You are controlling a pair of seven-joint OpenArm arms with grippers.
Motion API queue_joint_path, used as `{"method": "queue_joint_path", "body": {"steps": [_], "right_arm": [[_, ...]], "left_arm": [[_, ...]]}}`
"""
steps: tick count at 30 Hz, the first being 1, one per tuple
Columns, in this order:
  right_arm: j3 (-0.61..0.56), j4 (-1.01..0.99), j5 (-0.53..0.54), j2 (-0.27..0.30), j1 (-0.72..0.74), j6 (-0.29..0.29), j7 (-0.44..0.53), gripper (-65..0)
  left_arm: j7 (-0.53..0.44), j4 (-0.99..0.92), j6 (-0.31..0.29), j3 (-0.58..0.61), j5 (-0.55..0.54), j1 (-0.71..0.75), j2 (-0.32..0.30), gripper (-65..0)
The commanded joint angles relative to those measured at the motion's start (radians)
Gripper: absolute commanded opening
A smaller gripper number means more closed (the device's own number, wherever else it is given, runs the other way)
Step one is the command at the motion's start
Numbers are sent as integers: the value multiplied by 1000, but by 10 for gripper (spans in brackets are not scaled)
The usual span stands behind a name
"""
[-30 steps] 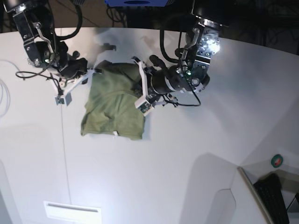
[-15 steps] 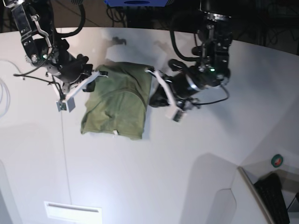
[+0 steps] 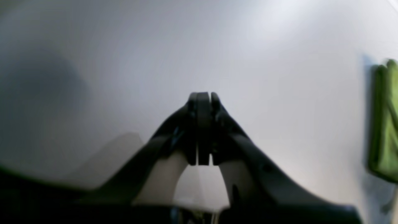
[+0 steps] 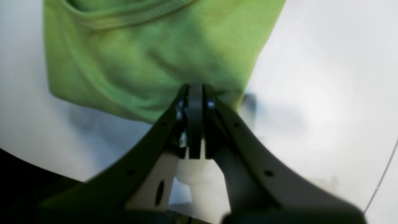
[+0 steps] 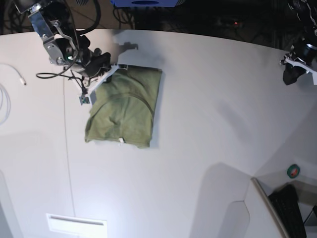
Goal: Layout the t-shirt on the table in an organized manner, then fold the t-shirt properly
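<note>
Both tools (image 4: pixel 195 90) (image 3: pixel 203 96) closed empty; white cable (image 5: pixel 6 99) lies left of t-shirt (image 5: pixel 124 106).

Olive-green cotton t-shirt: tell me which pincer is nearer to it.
Right. The right pincer sits at the olive-green cotton t-shirt's far corner; the left pincer is far away near the white table's opposite edge.
</note>
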Motion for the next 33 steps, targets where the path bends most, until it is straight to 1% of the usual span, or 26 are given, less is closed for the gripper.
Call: {"method": "queue_joint_path", "body": {"steps": [1, 3, 5, 7, 9, 13, 15, 18, 20, 22, 25, 27, 28, 30, 33], "right_arm": [[2, 21, -1, 6, 4, 4, 14, -650], [1, 75, -1, 6, -2, 4, 9, -650], [6, 146, -1, 9, -28, 0, 9, -650], [-1, 192, -1, 24, -37, -2, 8, -650], [-2, 166, -1, 24, -36, -2, 8, -650], [4, 12, -1, 18, -12, 3, 15, -650], [7, 35, 4, 22, -14, 3, 14, -650], [7, 159, 1, 24, -49, -2, 9, -650], [-1, 202, 1, 21, -57, -2, 8, -650], [-2, 181, 1, 15, -55, -2, -2, -650], [-2, 77, 1, -4, -31, -2, -6, -650], [4, 78, -1, -2, -39, -2, -3, -650], [7, 113, -1, 2, -59, -2, -3, -650], [9, 198, -3, 39, -88, -6, -3, -650], [9, 308, -4, 98, -137, -68, 1, -650]], "left_arm": [[-21, 4, -16, -22, -16, -5, -12, -650], [-21, -2, -16, -55, -16, -2, -12, -650], [-21, 3, -16, -60, -20, 10, -12, -650], [-21, 9, -16, -60, -18, 13, -5, -650], [-21, 15, -16, -45, -18, 14, -4, -650], [-21, 15, -16, -34, -20, 14, -2, -650], [-21, 14, -16, -34, -18, 14, -2, -650], [-21, 14, -16, -34, -18, 11, -2, -650], [-21, 12, -16, -34, -18, 11, -2, -650], [-21, 9, -16, -34, -18, 11, -2, -650], [-21, 9, -16, -26, -18, 13, -2, -650], [-21, 15, -16, 12, -18, 19, -2, -650], [-26, 26, -16, 32, -18, 36, -5, -650], [-29, 58, -16, 64, -18, 56, -5, -650], [-29, 109, -16, 94, -16, 87, -4, -650]]}}
